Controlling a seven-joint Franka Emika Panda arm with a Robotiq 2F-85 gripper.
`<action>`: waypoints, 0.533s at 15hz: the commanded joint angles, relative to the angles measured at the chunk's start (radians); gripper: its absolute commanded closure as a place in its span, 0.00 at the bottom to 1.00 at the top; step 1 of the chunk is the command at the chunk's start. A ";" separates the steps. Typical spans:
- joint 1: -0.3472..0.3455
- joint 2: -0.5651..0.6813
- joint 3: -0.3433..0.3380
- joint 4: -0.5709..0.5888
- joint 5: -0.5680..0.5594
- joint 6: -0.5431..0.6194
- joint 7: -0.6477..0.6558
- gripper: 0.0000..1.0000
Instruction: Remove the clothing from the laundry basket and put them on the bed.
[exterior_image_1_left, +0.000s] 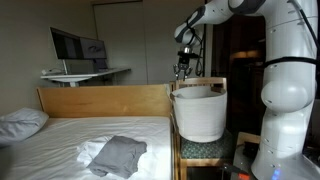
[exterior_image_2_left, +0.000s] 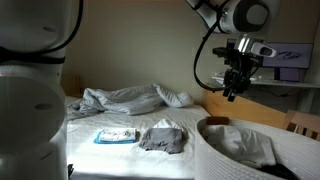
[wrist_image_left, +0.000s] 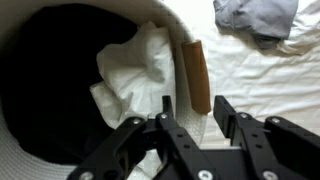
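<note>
The white laundry basket (exterior_image_1_left: 198, 110) stands at the foot of the bed (exterior_image_1_left: 60, 140); it also shows in an exterior view (exterior_image_2_left: 215, 160) and in the wrist view (wrist_image_left: 60, 160). White clothing (wrist_image_left: 130, 70) and dark clothing (wrist_image_left: 50, 75) lie inside it. A grey garment (exterior_image_1_left: 118, 154) lies on the bed on a white one; it shows in an exterior view (exterior_image_2_left: 163, 137) and in the wrist view (wrist_image_left: 255, 15). My gripper (exterior_image_1_left: 181, 68) (exterior_image_2_left: 236, 88) (wrist_image_left: 192, 112) hangs open and empty above the basket's rim.
A wooden footboard (exterior_image_1_left: 100, 100) runs beside the basket. A rumpled blanket (exterior_image_2_left: 125, 97) and a pillow (exterior_image_1_left: 20, 123) lie on the bed. A flat light-blue item (exterior_image_2_left: 116, 135) lies near the grey garment. A desk with a monitor (exterior_image_1_left: 78, 47) stands behind.
</note>
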 joint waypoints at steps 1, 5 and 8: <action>-0.020 0.089 -0.010 0.041 -0.015 -0.052 0.044 0.21; -0.033 0.184 -0.024 0.086 -0.028 -0.045 0.072 0.01; -0.043 0.250 -0.026 0.126 -0.019 -0.037 0.077 0.00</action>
